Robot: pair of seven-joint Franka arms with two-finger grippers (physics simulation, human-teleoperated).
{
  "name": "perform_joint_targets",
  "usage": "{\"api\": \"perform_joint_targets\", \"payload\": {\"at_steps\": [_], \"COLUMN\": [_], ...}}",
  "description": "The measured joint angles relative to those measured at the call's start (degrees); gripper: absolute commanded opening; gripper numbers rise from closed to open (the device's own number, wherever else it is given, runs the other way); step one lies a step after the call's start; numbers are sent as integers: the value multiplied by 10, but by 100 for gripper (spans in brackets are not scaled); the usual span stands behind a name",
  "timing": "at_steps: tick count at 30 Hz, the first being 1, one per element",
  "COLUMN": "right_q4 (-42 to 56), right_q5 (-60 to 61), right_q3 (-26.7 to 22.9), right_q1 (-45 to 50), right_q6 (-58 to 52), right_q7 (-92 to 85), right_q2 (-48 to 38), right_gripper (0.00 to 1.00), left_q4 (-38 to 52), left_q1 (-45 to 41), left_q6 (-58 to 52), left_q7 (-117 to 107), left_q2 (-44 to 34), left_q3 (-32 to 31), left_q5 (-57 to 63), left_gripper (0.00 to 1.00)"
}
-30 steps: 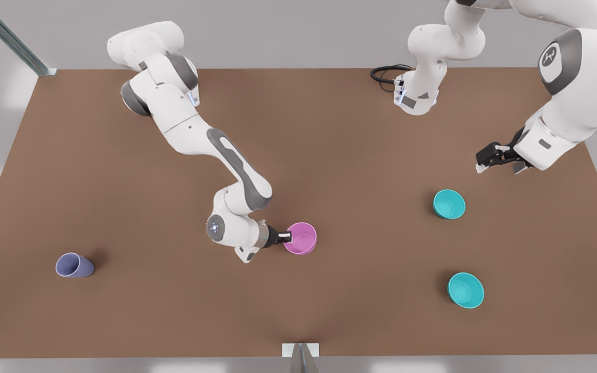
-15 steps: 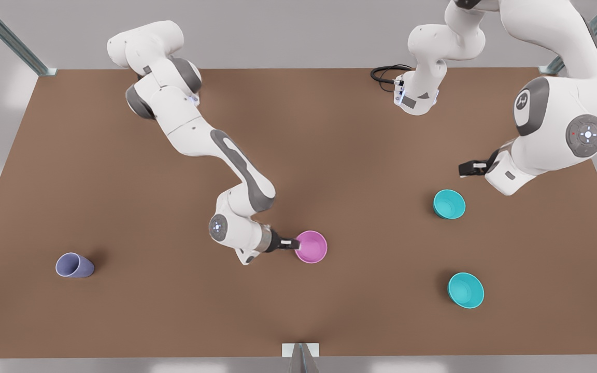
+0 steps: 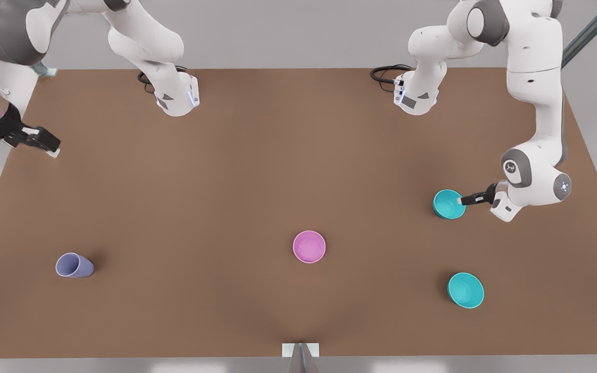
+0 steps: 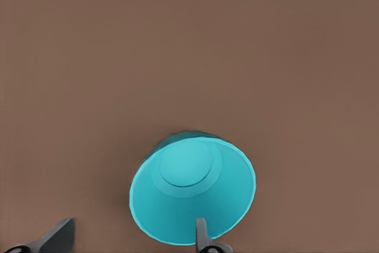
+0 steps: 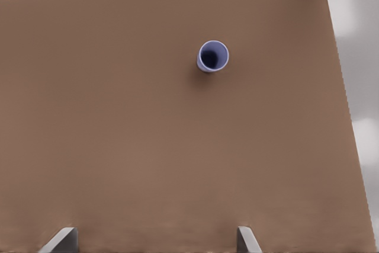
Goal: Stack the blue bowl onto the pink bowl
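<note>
Two bystanders: teal bowl (image 3: 465,290), lavender cup (image 3: 74,266)

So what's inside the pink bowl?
Nothing: the pink bowl sits open with its smooth bottom showing. The table under it is covered. The blue bowl is apart, with the left gripper at its rim.

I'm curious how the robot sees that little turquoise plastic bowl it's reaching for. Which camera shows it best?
The left wrist view: the small round turquoise plastic bowl sits close and large, its inside visible, with one finger of the open left gripper inside its rim. The front view shows it from farther off.
</note>
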Motion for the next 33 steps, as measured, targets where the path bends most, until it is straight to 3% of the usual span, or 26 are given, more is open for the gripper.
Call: {"api": "perform_joint_targets", "payload": {"at_steps": [4,11,12,13,14,17,21,24,25,26,27,33], "right_q4": [-85,-92,-92,-91,-89,-86,-86,-86,-86,-86,-86,-86], "right_q5": [36,54,55,56,56,58,60,61,62,62,62,63], "right_q3": [-10,-26,-26,-26,-26,-26,-26,-26,-26,-26,-26,-26], "right_q1": [0,13,10,6,4,3,1,-3,-4,-5,-5,-8], "right_q6": [-27,-41,-42,-42,-41,-38,-33,-31,-30,-30,-30,-29], "right_q7": [-19,-45,-48,-50,-53,-60,-68,-73,-74,-76,-77,-84], "right_q2": [-26,-4,0,6,11,18,23,27,28,29,30,30], "right_gripper": [100,100,100,100,100,100,100,100,100,100,100,100], "left_q4": [-17,-28,-28,-28,-27,-26,-24,-24,-24,-23,-23,17], "left_q1": [1,-4,-5,-5,-5,-5,-9,-12,-14,-15,-16,-21], "left_q6": [45,82,86,89,91,96,99,100,101,101,101,90], "left_q7": [57,130,139,147,154,174,196,209,213,216,219,227], "left_q2": [24,41,43,44,45,49,49,50,50,51,51,48], "left_q3": [5,0,0,0,0,0,0,0,0,0,0,0], "left_q5": [-17,-58,-61,-64,-66,-69,-71,-72,-72,-72,-71,-66], "left_gripper": [100,100,90,71,59,55,42,40,35,24,21,21]}}
